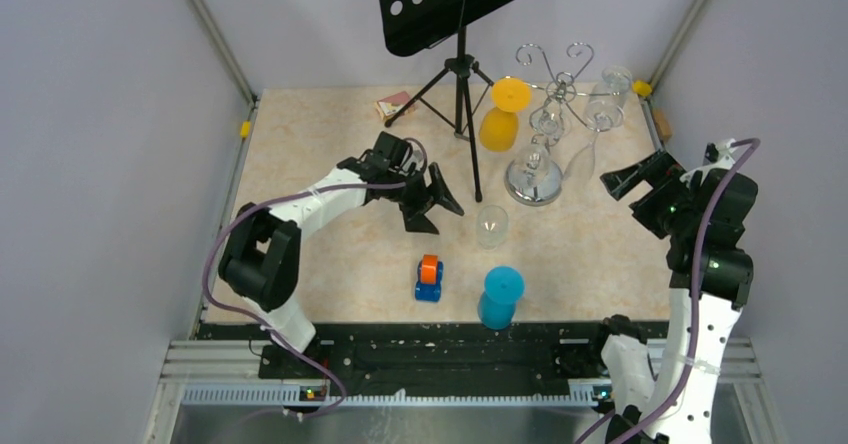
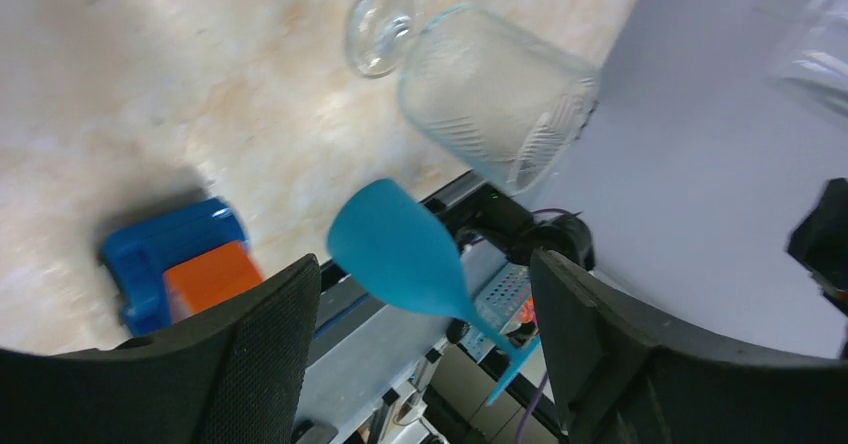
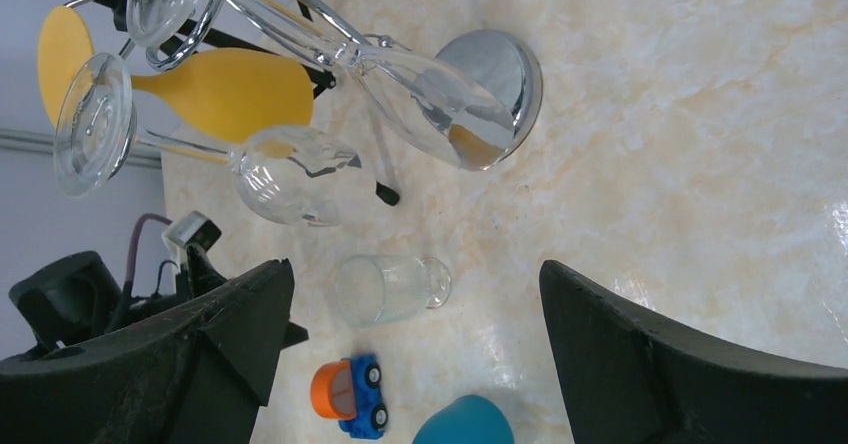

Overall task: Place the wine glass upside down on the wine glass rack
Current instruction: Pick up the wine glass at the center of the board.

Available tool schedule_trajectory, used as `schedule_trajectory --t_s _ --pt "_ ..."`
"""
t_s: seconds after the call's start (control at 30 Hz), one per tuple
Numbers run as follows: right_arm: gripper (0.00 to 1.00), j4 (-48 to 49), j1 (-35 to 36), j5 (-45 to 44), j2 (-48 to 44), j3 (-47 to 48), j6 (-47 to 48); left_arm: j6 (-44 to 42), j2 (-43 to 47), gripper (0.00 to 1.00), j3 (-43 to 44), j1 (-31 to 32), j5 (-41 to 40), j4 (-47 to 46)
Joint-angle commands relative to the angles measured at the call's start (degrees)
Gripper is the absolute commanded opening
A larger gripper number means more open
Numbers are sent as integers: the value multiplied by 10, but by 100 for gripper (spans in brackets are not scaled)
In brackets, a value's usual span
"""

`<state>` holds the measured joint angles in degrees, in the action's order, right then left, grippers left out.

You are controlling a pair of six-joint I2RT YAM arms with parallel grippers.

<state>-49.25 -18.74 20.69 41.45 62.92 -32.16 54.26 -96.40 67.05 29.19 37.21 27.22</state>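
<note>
A clear short-stemmed wine glass (image 1: 491, 226) stands upright mid-table. A blue wine glass (image 1: 500, 297) stands nearer the front edge. The chrome wine glass rack (image 1: 533, 179) is at the back right, with a yellow glass (image 1: 503, 114) and clear glasses (image 1: 600, 124) hanging upside down from its hooks. My left gripper (image 1: 450, 222) is open just left of the clear glass, holding nothing. The left wrist view has the clear glass (image 2: 495, 94) and blue glass (image 2: 400, 249) ahead of the left gripper (image 2: 420, 264). My right gripper (image 1: 618, 196) is open, right of the rack.
A black tripod music stand (image 1: 462, 74) stands behind the clear glass, one leg reaching the table close to it. A blue and orange toy car (image 1: 429, 277) lies left of the blue glass. A small box (image 1: 394, 104) sits at the back. Walls close in both sides.
</note>
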Motion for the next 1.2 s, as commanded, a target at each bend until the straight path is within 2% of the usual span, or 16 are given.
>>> schedule_trajectory --t_s 0.0,0.17,0.5,0.6,0.77,0.9,1.17 --pt "94 9 5 9 11 15 2 36 -28 79 74 12 34 -50" --pt "94 4 5 4 30 36 19 35 -85 71 139 32 35 -28" --pt "94 7 5 -3 44 50 28 -29 -163 61 273 85 -60 149" --pt "94 9 5 -2 47 53 27 -25 -168 57 270 93 -76 156" --pt "94 11 5 0 49 52 26 -23 -187 46 272 97 -83 159" --pt "94 12 5 3 51 52 23 -23 -203 44 278 98 -91 162" --pt "94 13 5 3 62 76 19 -38 -222 26 293 98 -106 187"
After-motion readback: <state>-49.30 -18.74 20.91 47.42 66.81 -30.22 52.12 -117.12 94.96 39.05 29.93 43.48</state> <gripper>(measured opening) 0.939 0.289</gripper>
